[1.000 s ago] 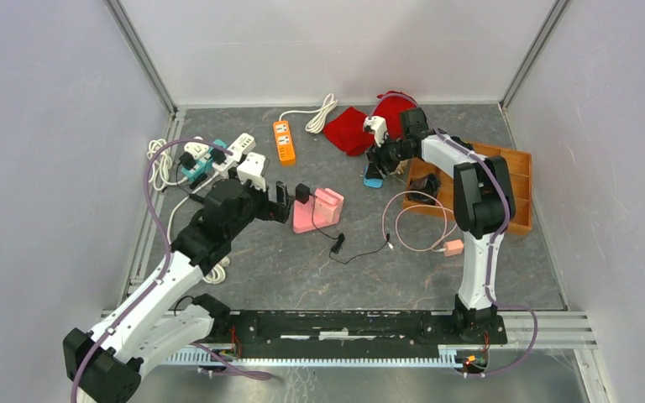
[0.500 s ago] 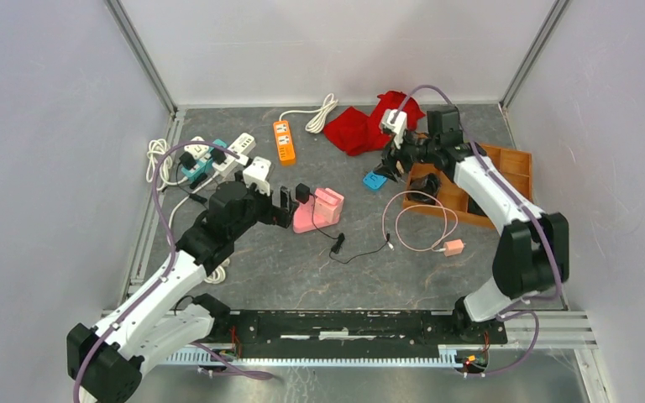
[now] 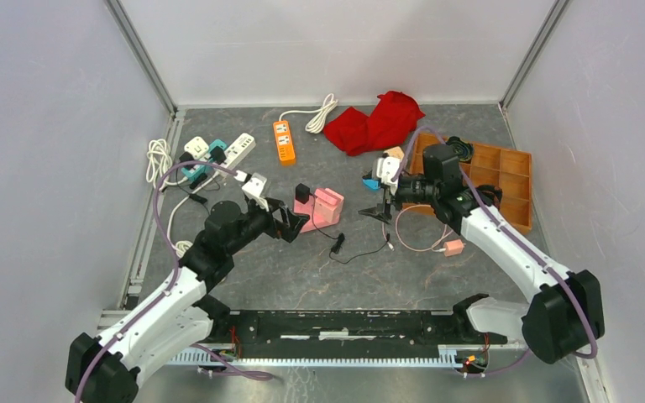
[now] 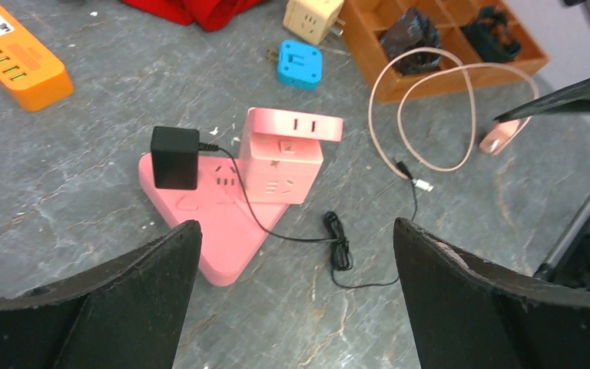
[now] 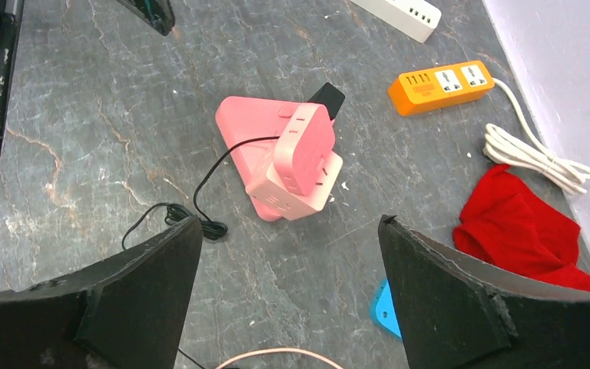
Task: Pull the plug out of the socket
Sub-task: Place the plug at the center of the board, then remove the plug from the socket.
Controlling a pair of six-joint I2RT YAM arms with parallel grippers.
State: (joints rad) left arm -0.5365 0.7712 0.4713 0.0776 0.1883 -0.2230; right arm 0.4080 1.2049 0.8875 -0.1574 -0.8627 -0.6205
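Note:
The pink socket (image 3: 326,210) is a triangular base with a pink cube on it, in the middle of the table. A black plug (image 3: 302,192) stands in the base, and its thin black cable (image 3: 342,245) trails toward the near side. My left gripper (image 3: 292,222) is open and empty just left of the socket. The left wrist view shows the plug (image 4: 174,157) and base (image 4: 223,231) ahead of the open left gripper (image 4: 296,224). My right gripper (image 3: 375,201) is open and empty to the right of the socket. The right wrist view shows the socket (image 5: 292,165) ahead of the right gripper (image 5: 290,221).
An orange power strip (image 3: 283,141) and a red cloth (image 3: 374,122) lie at the back. White power strips (image 3: 218,155) sit at the back left. A wooden tray (image 3: 516,180), a pink cable (image 3: 424,228) and a blue adapter (image 4: 299,64) are on the right.
My right arm has swung from the back by the red cloth forward and left, toward the pink socket. My left gripper has drawn back slightly toward the near side.

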